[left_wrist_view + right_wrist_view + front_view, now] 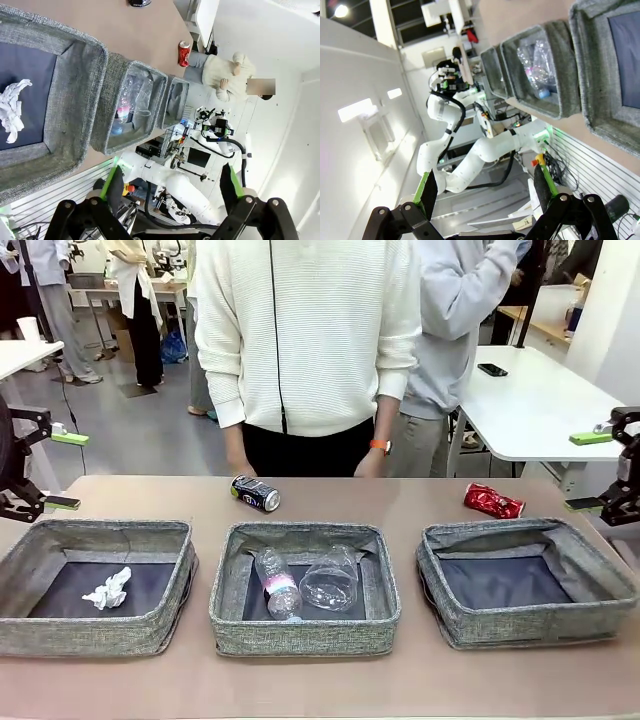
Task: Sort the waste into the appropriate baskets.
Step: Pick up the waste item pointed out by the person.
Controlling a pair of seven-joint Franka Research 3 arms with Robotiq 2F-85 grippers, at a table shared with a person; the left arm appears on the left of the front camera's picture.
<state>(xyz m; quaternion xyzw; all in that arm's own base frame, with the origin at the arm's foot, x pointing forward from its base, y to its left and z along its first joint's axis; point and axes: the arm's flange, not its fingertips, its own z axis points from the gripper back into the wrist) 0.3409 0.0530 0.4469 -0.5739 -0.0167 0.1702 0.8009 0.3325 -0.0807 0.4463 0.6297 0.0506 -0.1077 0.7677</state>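
Three grey baskets stand in a row: the left basket (pixel 100 633) holds a crumpled white tissue (pixel 108 590), the middle basket (pixel 300 633) a pink-labelled clear bottle (pixel 278 585) and a crushed clear bottle (pixel 330 580), and the right basket (pixel 520 625) shows bare lining. A dark blue can (pixel 256 493) and a crushed red can (pixel 493 502) lie on the table behind them. My left gripper (pixel 64 470) hangs open at the left edge, and my right gripper (pixel 588 472) is open at the right edge. Both are away from the waste. The left wrist view shows the tissue (pixel 12 110) and red can (pixel 184 53).
A person in a white sweater (pixel 300 340) stands at the far side, hands hanging just behind the table's far edge. A white table (pixel 540 405) with a phone stands behind on the right. Bare tabletop (pixel 380 502) lies between the two cans.
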